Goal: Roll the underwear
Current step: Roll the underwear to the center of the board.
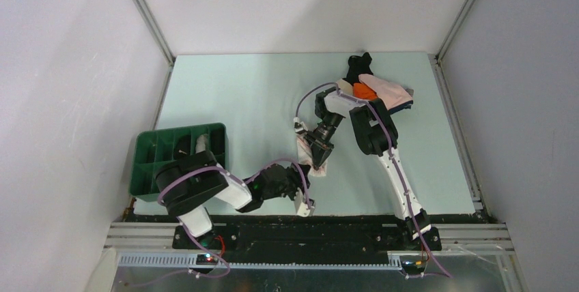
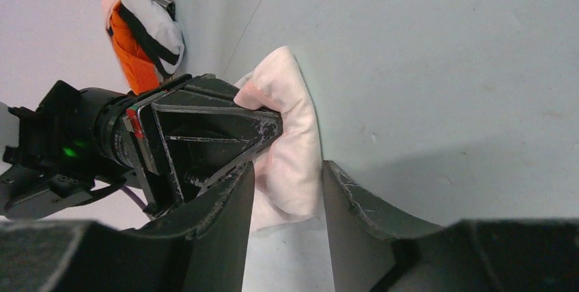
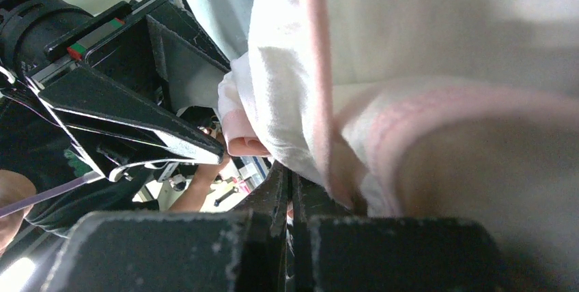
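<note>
Left jaws sit half open, empty, at the pink underwear (image 2: 297, 149); right jaws pinch it shut. If that pinch slips, my fold springs loose.

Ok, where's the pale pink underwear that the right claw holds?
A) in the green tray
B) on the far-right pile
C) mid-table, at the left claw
C: the pale pink underwear sits mid-table, the right claw shut on it, the left claw open around its end.
</note>
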Action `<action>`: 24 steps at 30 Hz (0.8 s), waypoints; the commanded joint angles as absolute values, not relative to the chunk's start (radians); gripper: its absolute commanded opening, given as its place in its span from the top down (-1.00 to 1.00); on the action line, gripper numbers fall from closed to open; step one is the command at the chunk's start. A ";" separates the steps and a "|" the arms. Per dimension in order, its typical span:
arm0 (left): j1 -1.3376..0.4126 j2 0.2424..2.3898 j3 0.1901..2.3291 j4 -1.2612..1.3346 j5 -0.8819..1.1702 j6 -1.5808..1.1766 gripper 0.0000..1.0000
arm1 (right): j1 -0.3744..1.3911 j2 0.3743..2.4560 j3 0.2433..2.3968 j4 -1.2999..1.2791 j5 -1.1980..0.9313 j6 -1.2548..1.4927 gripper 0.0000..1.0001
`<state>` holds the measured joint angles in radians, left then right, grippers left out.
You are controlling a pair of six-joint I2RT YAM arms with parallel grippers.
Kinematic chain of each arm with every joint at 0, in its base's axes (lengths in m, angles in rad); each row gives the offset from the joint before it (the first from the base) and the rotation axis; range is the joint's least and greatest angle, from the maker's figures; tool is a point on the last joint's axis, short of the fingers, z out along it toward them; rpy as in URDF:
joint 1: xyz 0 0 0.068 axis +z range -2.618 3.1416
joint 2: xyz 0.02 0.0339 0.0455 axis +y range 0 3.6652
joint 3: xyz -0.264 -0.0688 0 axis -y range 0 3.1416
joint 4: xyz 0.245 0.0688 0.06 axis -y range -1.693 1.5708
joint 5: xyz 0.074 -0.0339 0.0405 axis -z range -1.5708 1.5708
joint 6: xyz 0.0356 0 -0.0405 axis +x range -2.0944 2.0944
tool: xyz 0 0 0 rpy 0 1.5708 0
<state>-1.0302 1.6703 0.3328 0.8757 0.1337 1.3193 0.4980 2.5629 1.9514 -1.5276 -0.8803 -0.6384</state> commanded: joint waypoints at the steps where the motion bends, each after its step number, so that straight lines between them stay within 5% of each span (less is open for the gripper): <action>1: -1.034 1.729 0.352 0.843 0.079 1.373 0.09 | 0.499 2.630 1.957 -1.483 -0.791 -0.600 1.00; 6: -1.034 1.786 0.396 0.774 0.027 1.387 0.36 | 0.498 2.634 1.965 -1.489 -0.793 -0.599 1.00; 11: -1.034 1.812 0.435 0.671 -0.045 1.387 0.87 | 0.493 2.636 1.968 -1.482 -0.793 -0.587 1.00; 15: -1.034 1.794 0.440 0.631 -0.076 1.345 1.00 | 0.466 2.565 1.927 -1.397 -0.819 -0.536 0.88; 19: -1.033 1.768 0.436 0.629 -0.099 1.280 1.00 | 0.392 2.260 1.771 -1.162 -0.907 -0.493 0.34; 21: -1.031 1.754 0.444 0.621 -0.103 1.238 1.00 | 0.349 1.925 1.523 -0.910 -0.857 -0.454 0.03; 24: -1.027 1.730 0.476 0.601 -0.093 1.184 1.00 | 0.319 1.471 1.078 -0.178 -0.602 -0.421 -0.40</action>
<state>-1.0412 1.7527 0.4545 0.7494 -0.0666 1.3060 0.3702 2.0617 1.4563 -1.0000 -0.8356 -0.4831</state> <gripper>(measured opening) 0.023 0.562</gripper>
